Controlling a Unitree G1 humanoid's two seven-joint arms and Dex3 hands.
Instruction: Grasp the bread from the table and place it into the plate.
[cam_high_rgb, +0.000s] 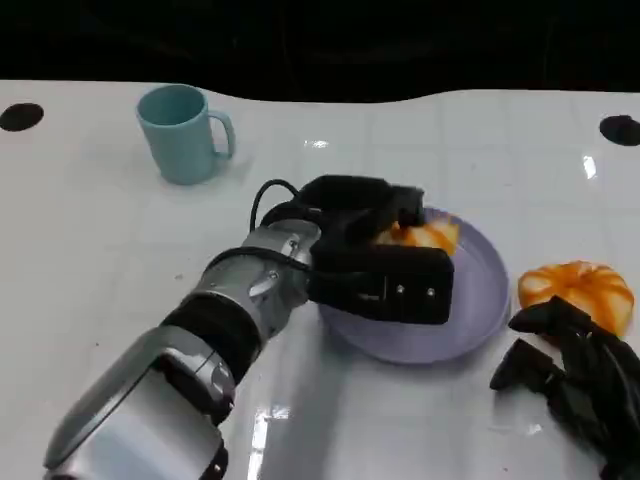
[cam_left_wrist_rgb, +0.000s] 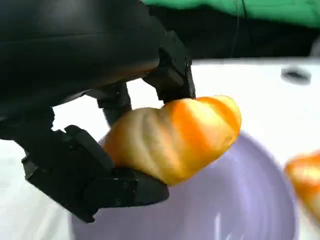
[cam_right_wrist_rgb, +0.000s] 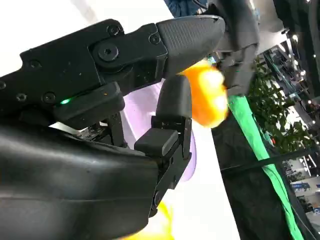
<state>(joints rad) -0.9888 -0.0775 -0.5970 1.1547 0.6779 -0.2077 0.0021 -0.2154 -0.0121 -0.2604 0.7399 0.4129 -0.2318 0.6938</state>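
Note:
My left hand (cam_high_rgb: 370, 250) reaches over the lavender plate (cam_high_rgb: 480, 300) and grips a striped orange bread roll (cam_high_rgb: 425, 237) above the plate's far side. In the left wrist view the roll (cam_left_wrist_rgb: 175, 137) is pinched between black fingers (cam_left_wrist_rgb: 100, 185), just over the plate (cam_left_wrist_rgb: 240, 200); I cannot tell whether it touches the plate. A second orange bread (cam_high_rgb: 580, 288) lies on the table to the right of the plate. My right hand (cam_high_rgb: 570, 370) rests just in front of it, fingers apart, holding nothing. The right wrist view shows this hand (cam_right_wrist_rgb: 125, 100) with the held roll (cam_right_wrist_rgb: 207, 95) beyond it.
A light blue mug (cam_high_rgb: 185, 133) stands at the back left of the white table. The table's dark far edge runs along the top. The second bread (cam_left_wrist_rgb: 305, 180) also appears at the edge of the left wrist view.

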